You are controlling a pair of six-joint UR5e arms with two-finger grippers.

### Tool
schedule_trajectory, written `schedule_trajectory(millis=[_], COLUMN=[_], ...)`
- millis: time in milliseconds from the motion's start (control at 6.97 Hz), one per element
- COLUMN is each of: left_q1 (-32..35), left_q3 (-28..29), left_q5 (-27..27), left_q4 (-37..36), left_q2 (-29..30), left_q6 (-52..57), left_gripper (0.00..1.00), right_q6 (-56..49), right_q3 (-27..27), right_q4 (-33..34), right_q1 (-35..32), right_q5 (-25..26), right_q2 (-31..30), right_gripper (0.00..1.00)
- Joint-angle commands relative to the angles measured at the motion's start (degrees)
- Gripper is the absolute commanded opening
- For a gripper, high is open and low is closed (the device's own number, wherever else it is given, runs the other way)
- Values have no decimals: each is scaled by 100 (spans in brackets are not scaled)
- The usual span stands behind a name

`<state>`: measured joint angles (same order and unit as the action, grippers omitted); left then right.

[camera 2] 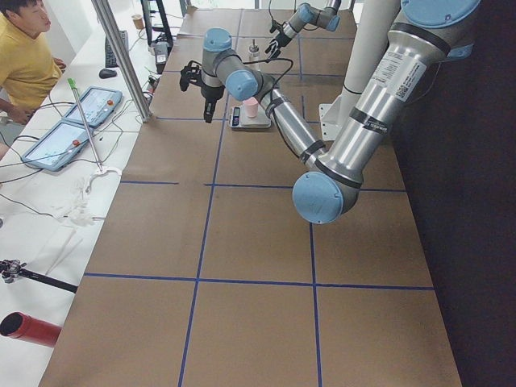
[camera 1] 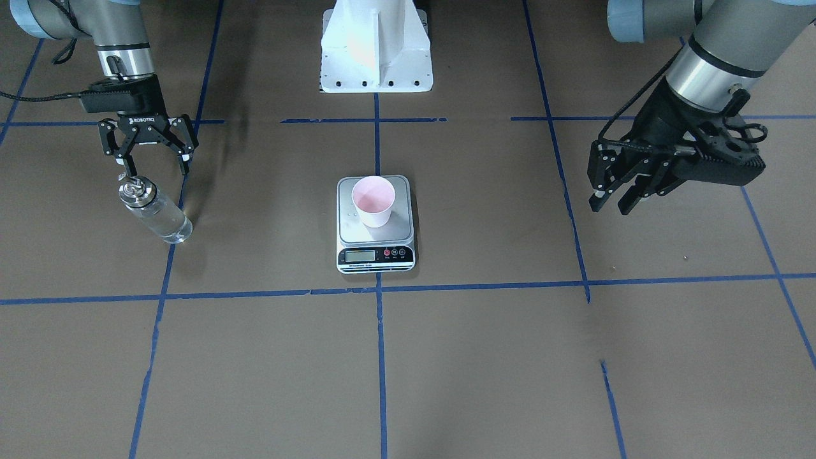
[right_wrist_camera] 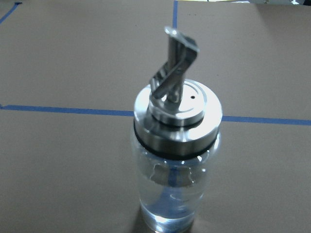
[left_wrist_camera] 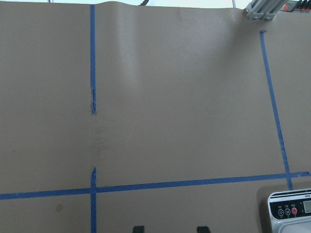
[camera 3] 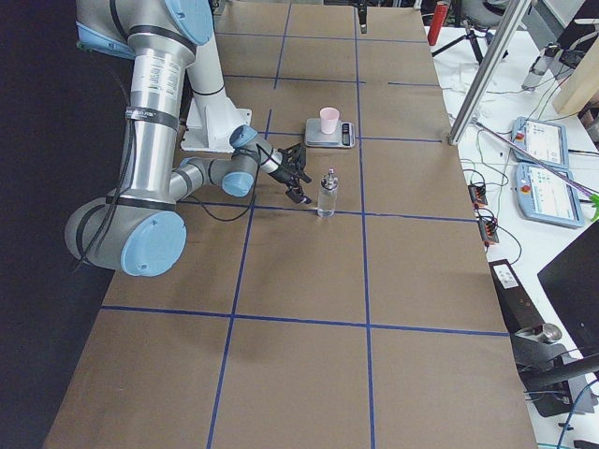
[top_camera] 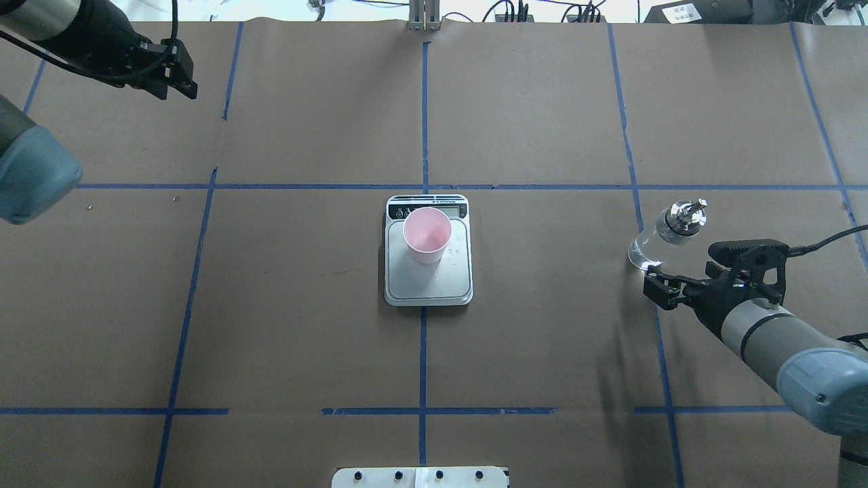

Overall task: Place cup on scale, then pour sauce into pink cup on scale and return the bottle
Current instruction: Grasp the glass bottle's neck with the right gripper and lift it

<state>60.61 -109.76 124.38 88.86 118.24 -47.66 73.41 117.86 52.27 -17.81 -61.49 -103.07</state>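
Brown-papered table (camera 1: pixel 484 357) with a blue tape grid, and it's one of each: one pink cup (camera 1: pixel 373 203), one scale (camera 1: pixel 376 255), one bottle (camera 1: pixel 155 210), two grippers. The cup sits mouth-up on the scale's platform, mid-table. The scale's long axis runs away from the robot, display at the far end. The bottle stands upright on the robot's right, pourer slanted. Right gripper (camera 1: pixel 156 170) hangs just beside it, fingers spread, apart from it. Left gripper (camera 1: pixel 612 205) is well apart, spread and empty.

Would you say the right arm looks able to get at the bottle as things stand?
Probably yes: the right gripper hangs open close beside the upright bottle, and nothing stands between them, so a short approach looks free.
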Motion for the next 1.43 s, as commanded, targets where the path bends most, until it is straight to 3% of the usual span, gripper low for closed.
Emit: schedule_trajectory(millis=[0,717,1291], left_q1=[12,12,4], left_q3=[-54,-98,-141], left_q5=[-11,-20,-212], left_q4=[-9,8,-18], left_q2=[-20,-126,-126], left_q6=[19,187,187], left_gripper=[50,50,50], right_q6=[147,147,69], right_q3=[-157,-605,-1106], right_q4=[-68,-226,-736], right_q1=[85,129,155], right_q5=[225,1323,1447], right_q2=[15,480,568], right_gripper=[100,100,100])
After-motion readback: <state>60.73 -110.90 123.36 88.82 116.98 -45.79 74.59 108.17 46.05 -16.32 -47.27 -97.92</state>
